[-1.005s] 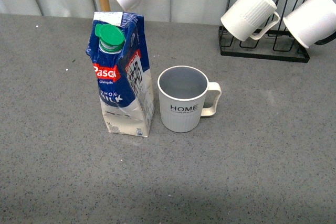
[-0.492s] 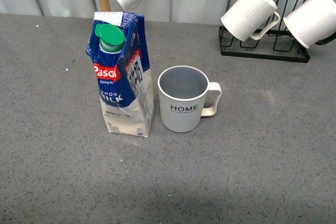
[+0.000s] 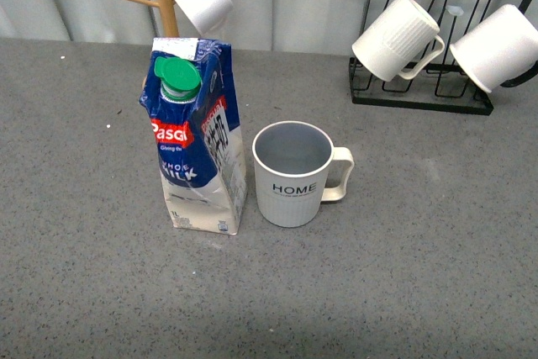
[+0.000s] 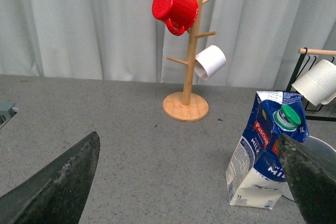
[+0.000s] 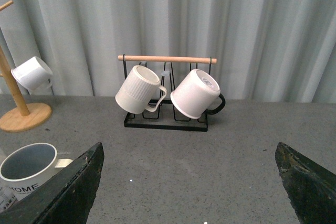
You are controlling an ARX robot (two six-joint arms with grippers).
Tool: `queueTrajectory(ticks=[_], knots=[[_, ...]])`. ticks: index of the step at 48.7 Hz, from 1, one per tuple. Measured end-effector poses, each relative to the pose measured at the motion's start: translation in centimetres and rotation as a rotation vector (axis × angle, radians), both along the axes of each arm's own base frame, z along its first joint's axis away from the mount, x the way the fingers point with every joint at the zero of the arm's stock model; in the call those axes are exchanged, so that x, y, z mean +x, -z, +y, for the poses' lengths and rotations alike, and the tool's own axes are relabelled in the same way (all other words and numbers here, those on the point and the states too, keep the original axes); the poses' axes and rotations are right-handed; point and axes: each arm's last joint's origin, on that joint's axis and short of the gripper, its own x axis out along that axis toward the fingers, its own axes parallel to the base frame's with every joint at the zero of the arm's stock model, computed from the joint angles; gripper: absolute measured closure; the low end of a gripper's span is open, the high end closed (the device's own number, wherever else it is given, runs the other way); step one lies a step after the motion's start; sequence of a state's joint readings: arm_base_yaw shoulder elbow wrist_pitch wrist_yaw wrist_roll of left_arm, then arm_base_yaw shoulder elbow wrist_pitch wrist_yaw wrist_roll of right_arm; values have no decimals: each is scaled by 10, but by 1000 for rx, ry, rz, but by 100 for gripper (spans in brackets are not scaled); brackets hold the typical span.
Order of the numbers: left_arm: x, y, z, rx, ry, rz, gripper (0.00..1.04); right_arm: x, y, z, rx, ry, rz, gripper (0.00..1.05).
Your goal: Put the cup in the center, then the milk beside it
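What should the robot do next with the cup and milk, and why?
Probably nothing more than keep both arms back: the cup stands upright near the table's middle, the milk upright close beside it. The left gripper and right gripper are open, empty and apart from both things.

The milk [image 3: 198,136] is showing blue and white sides, a red logo and a green cap [image 3: 177,76]. The cup [image 3: 293,174] is looking cream white, grey inside, black letters. A red mug [image 4: 175,8] is hanging on the light brown wooden tree [image 4: 186,77]
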State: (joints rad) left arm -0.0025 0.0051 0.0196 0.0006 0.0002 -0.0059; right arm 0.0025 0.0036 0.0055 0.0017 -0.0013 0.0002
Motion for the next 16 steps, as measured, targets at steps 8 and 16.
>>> queueTrajectory(ticks=[8, 16], knots=[[0, 0, 0, 1, 0, 0, 7, 0, 0, 0, 0, 0, 0, 9], [0, 0, 0, 1, 0, 0, 7, 0, 0, 0, 0, 0, 0, 9]])
